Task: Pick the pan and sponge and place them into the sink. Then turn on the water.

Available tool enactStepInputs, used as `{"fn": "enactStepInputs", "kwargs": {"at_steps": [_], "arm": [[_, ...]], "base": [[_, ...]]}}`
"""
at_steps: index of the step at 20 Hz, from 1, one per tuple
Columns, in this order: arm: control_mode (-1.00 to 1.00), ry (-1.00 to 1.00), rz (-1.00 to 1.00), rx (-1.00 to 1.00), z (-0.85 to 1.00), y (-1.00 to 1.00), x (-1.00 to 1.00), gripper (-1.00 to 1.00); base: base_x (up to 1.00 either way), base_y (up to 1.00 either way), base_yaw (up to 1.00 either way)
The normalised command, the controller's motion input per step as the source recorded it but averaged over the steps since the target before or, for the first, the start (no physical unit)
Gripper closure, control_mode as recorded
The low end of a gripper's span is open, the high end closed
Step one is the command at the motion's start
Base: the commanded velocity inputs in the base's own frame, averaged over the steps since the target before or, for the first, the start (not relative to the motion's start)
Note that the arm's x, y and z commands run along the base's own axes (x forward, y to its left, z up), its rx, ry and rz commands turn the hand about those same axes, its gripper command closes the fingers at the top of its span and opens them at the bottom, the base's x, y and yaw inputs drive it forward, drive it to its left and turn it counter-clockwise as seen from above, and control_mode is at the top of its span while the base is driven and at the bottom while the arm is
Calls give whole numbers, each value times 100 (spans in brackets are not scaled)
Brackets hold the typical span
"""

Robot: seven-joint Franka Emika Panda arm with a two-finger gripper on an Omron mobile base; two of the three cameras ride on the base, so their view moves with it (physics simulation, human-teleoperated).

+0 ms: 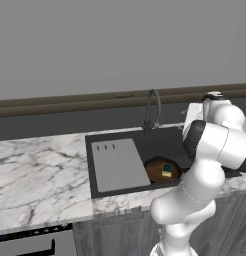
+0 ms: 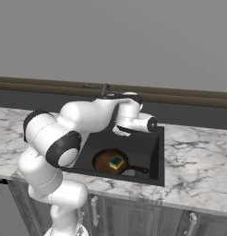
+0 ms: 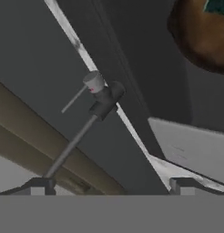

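Pan point(image 2: 110, 161) and sponge point(image 2: 116, 162) lie in the sink point(image 1: 160, 140). Open, empty claw point(image 3: 111, 184) faces the faucet point(image 3: 104, 102), whose lever point(image 3: 82, 93) juts sideways just ahead.

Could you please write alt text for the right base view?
A round dark-brown pan lies in the dark charcoal sink, a small green-and-yellow sponge resting on it. The white robot arm reaches over the basin toward the back wall.
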Motion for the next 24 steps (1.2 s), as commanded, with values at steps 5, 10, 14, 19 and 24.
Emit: {"fn": "enactStepInputs", "kwargs": {"at_steps": [5, 10, 14, 19, 24], "arm": [[-100, 22, -10, 36, 13, 0, 21, -100], [-100, 12, 0, 31, -3, 0, 18, -100], [-100, 5, 0, 24, -8, 6, 9, -100], [-100, 6, 0, 16, -12, 15, 17, -100], [-100, 6, 0, 5, -16, 31, 23, -100]], "base": [[0, 0, 0], [0, 0, 0], [0, 0, 0], [0, 0, 0], [0, 0, 0]]}}
